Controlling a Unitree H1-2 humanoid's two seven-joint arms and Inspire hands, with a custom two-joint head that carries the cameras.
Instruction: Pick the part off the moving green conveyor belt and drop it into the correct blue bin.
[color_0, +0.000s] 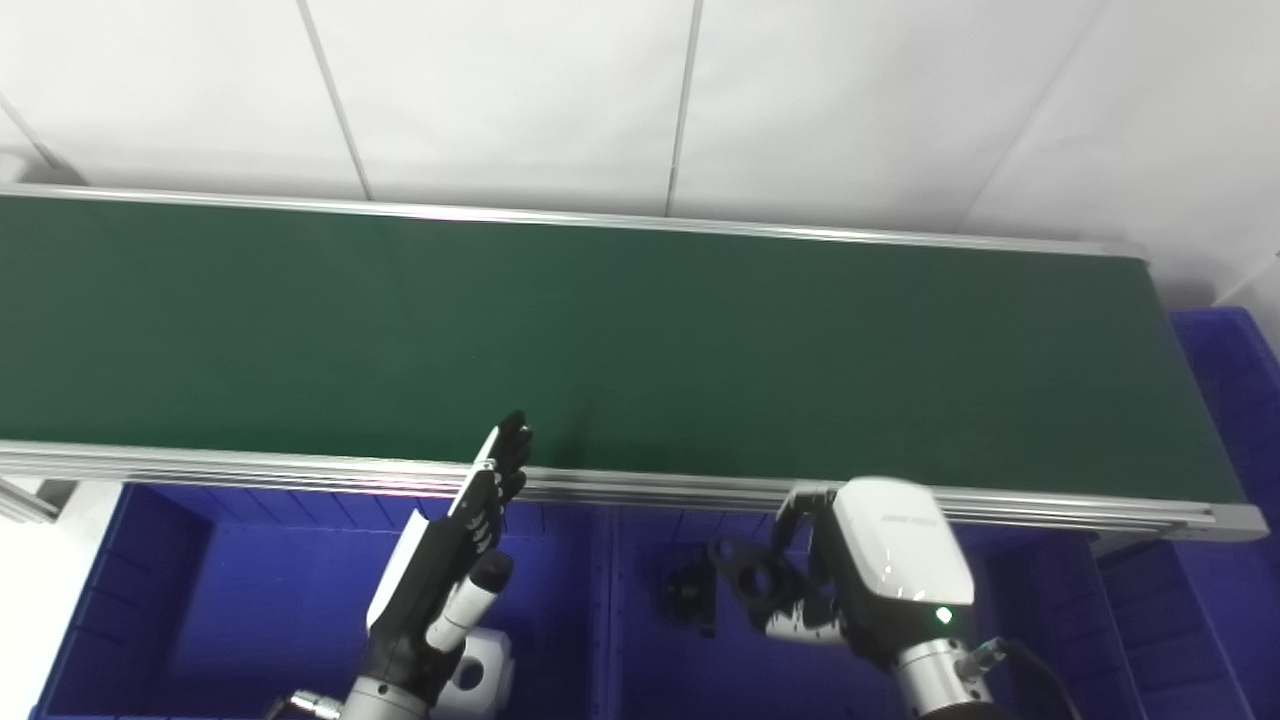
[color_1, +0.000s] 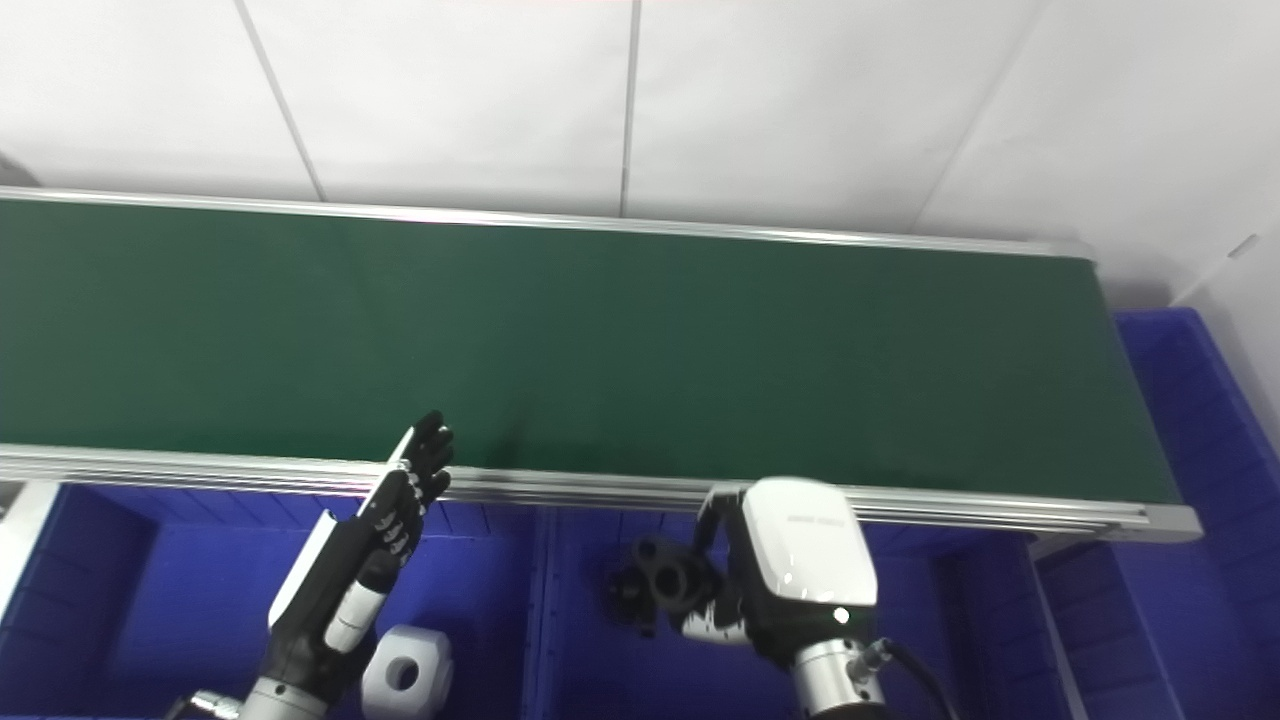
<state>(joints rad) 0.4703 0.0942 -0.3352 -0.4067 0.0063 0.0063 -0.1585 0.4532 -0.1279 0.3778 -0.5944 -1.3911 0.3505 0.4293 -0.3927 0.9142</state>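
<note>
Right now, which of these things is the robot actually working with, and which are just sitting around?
Part of the job:
- right hand, shut on a black part
- middle blue bin below it
- green conveyor belt, bare

Just there:
- left hand, open, holding nothing
- white part in the left blue bin
- far-right blue bin

The belt (color_0: 600, 330) runs out past the left edge. The right hand (color_0: 880, 570) curls round a black part (color_1: 665, 580), covering its right side. A second dark part (color_0: 690, 592) left of it is too dim to identify. The left hand (color_0: 450, 560) hides only an edge of the white part (color_1: 405, 672). The bottom edge cuts both bins (color_1: 540, 600).
</note>
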